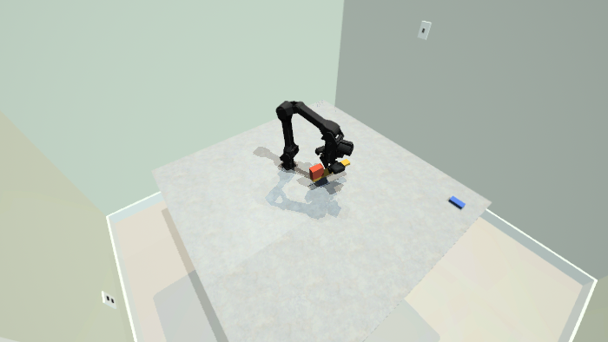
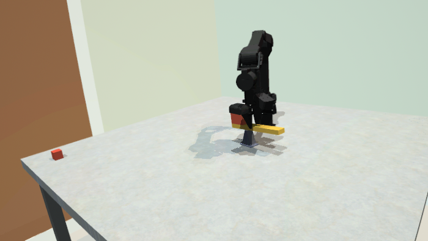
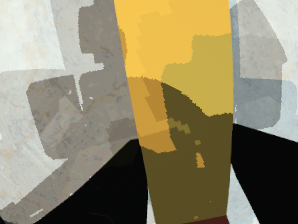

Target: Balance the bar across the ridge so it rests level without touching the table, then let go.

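Note:
The yellow bar carries a red block on one end, whose edge shows dark red at the bottom of the wrist view. My gripper is shut on the bar, with a black finger on each side of it. The bar lies across the top of the dark blue ridge, clear of the table at both ends, and looks near level. The fingers hide part of the bar's middle, and I cannot tell if bar and ridge touch.
The ridge stands on the pale stone-patterned table, in front of the arm's base. A small red cube lies near a table corner in the exterior view. A blue block lies near the right corner in the top view.

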